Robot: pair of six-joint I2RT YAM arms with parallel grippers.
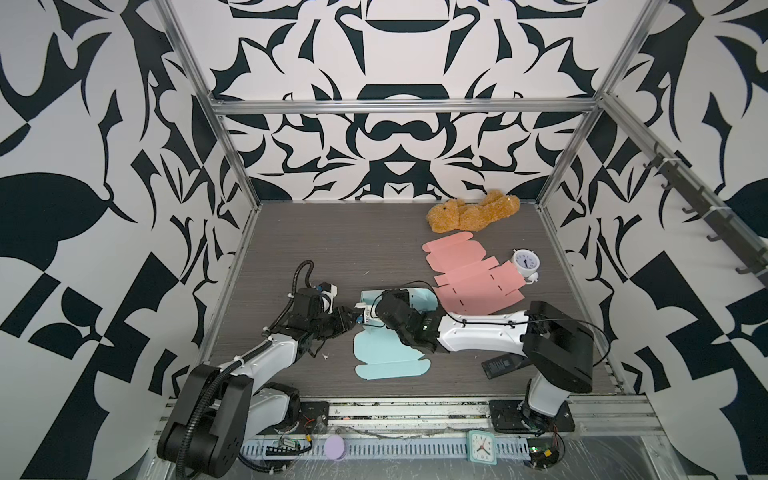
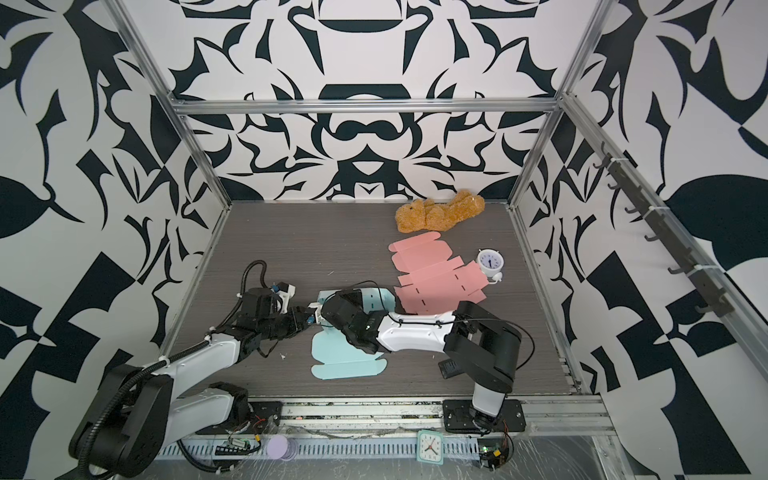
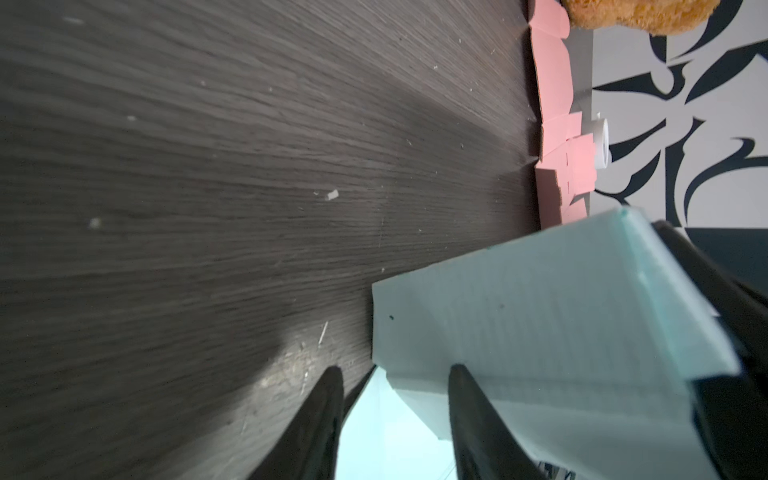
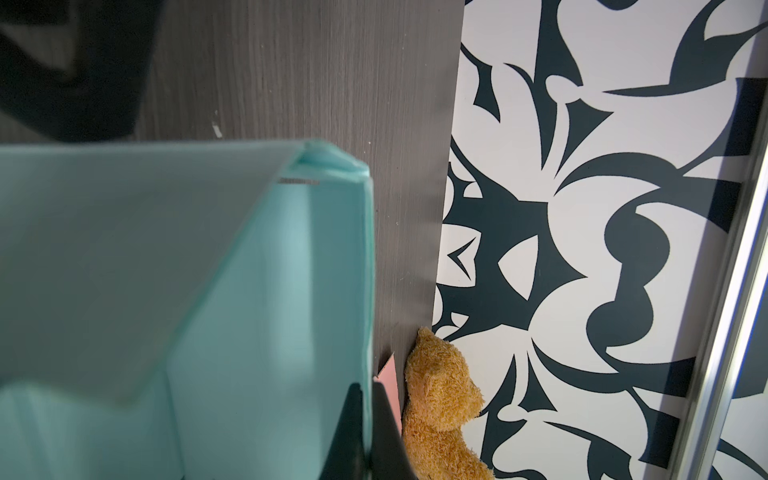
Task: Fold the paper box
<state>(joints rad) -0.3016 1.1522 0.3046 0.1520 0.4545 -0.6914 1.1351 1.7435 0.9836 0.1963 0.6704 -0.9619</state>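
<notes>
Black-and-white swirl-patterned walls (image 1: 395,62), aluminium frame bars (image 1: 399,106), dark wood-grain tabletop (image 1: 332,249), hook rail (image 1: 706,206) on the right-hand wall

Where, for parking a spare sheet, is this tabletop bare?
Bare: the back-left stretch of dark wood-grain tabletop, bordered by the patterned back wall and flat pink cardboard blank. Crowded: centre, around the light blue paper box; right side, with brown plush bear and white alarm clock.

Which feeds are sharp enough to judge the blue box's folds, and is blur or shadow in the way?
Left wrist view: blue box soft, a shadow across the table. Right wrist view: blue box's near wall blurred, teddy bear sharp. Both top views: crisp, but right arm covers folds.
</notes>
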